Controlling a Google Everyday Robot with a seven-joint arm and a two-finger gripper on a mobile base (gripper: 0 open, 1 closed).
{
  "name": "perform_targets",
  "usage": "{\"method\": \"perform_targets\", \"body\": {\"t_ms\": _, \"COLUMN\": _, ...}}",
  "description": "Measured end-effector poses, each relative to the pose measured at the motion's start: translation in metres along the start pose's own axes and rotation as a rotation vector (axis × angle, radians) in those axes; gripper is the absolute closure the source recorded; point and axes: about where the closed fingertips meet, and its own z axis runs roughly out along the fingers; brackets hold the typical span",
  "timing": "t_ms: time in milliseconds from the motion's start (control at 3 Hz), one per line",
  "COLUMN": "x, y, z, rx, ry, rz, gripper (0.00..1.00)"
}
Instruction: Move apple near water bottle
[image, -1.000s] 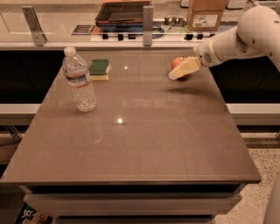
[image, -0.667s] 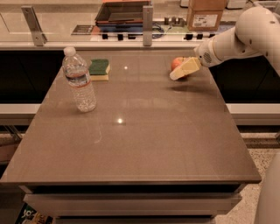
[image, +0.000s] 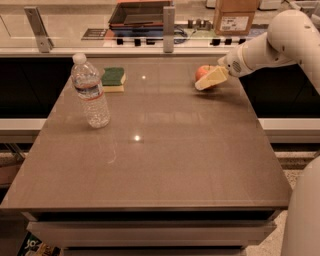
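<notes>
The cream-yellow tool (image: 207, 80) hangs on a white arm (image: 280, 40), with the red-orange apple (image: 202, 73) just behind it. Well to the tool's left stands the clear, ribbed water bottle (image: 91, 95), white-capped, its label band marked red. Between them lies a green-and-yellow sponge (image: 113, 79). The table (image: 150, 165) is plain grey-brown.

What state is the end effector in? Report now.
End effector: at the apple, far right of the table; open or closed cannot be told.

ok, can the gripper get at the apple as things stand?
Probably yes. The gripper is right at the apple near the table's far corner, nothing between them; the sponge and water bottle sit well clear.
</notes>
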Motion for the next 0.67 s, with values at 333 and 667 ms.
{"method": "perform_targets", "body": {"t_ms": 333, "x": 0.0003, "y": 0.0014, "z": 0.0032, "rx": -0.005, "ry": 0.001, "rz": 0.000, "gripper": 0.39}}
{"method": "perform_targets", "body": {"t_ms": 667, "x": 0.0007, "y": 0.0030, "z": 0.0067, "rx": -0.010, "ry": 0.003, "rz": 0.000, "gripper": 0.64}}
